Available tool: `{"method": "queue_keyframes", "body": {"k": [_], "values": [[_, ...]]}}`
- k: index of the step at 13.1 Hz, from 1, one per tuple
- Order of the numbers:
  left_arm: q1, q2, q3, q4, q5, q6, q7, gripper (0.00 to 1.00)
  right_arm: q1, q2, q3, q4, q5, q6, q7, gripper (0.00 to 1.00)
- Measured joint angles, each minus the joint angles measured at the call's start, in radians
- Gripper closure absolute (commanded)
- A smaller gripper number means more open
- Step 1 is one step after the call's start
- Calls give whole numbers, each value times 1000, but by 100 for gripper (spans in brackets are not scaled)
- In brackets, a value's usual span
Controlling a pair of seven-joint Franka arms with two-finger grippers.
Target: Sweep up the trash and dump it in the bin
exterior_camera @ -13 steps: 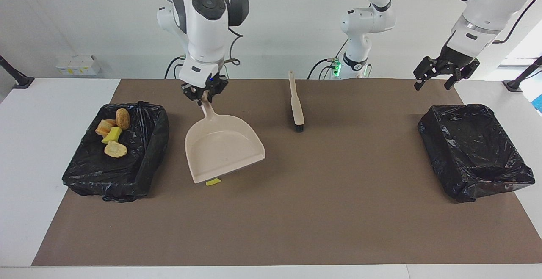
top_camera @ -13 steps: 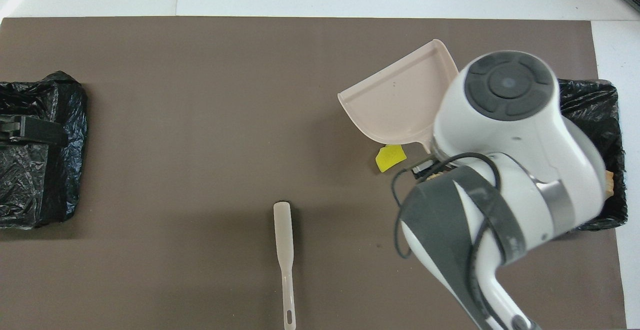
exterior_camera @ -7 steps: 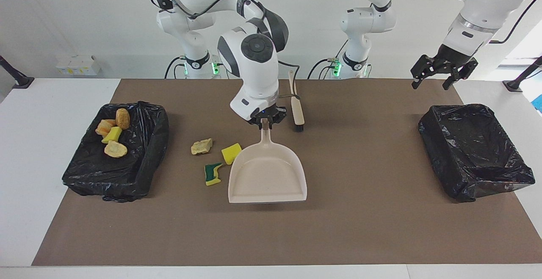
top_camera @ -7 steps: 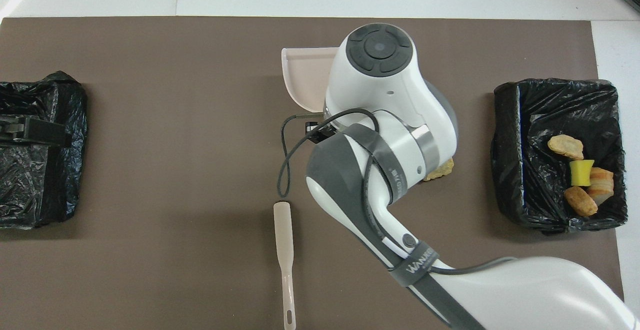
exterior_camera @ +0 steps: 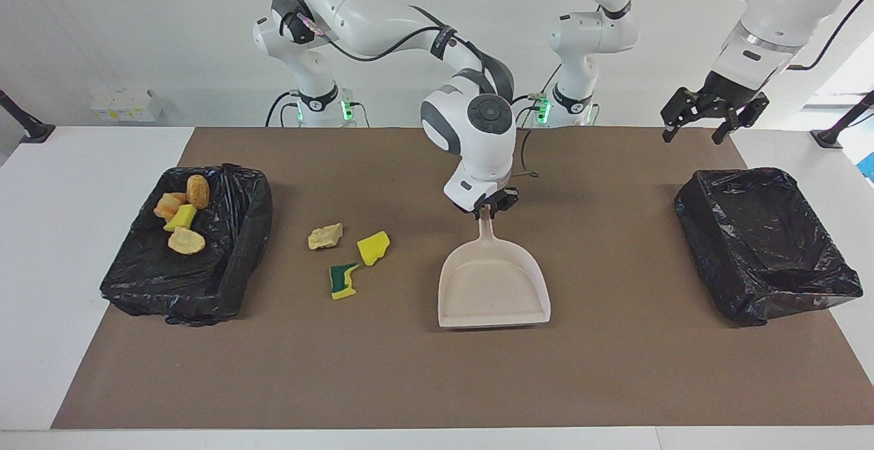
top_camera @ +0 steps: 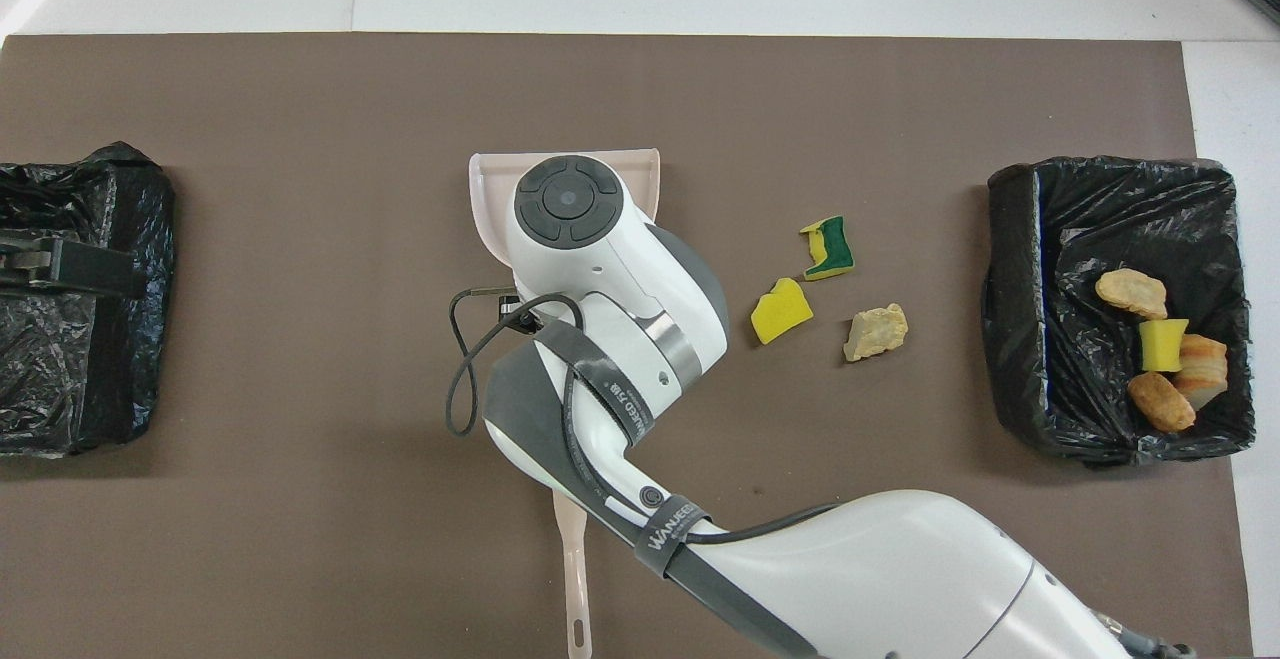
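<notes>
Facing view. My right gripper is closed on the handle of the dustpan, at the middle of the brown mat; the pan's mouth points toward the mat's edge farthest from me. My left gripper hangs in the air with its fingers spread and nothing between them, over the empty bin at my left arm's end. That arm waits. Three scraps lie on the mat between the dustpan and the other bin: a tan chunk, a yellow sponge and a green-and-yellow sponge. None touches the pan. Four more scraps sit in that bin, at my right arm's end, bunched in its corner nearest me.

Overhead view. My right arm covers most of the dustpan; only its front lip and one side wall show. The brush lies near the mat's edge closest to me, its head hidden under the arm. The three loose scraps are apart from one another: green-and-yellow sponge, yellow sponge, tan chunk. The filled bin holds its four scraps against its outer wall. My left gripper shows over the empty bin.
</notes>
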Motion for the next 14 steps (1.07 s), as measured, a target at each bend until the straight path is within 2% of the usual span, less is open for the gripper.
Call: {"method": "queue_keyframes", "body": {"k": [2, 5, 6, 11, 14], "values": [[-8, 0, -3, 0, 0, -3, 1, 0, -4, 17, -8, 2, -1, 42, 0, 100], [-74, -2, -5, -5, 0, -6, 1, 0, -4, 65, -13, 5, -2, 98, 0, 100], [-99, -2, -7, -9, 0, -6, -1, 0, -2, 66, -13, 7, -3, 96, 0, 1], [-137, -1, -8, -28, 0, 51, -5, 0, 0, 49, 0, 14, -39, 76, -5, 0], [-143, 21, -8, -35, 0, 153, -5, 0, 0, -36, 3, -6, 8, -41, -5, 0]]}}
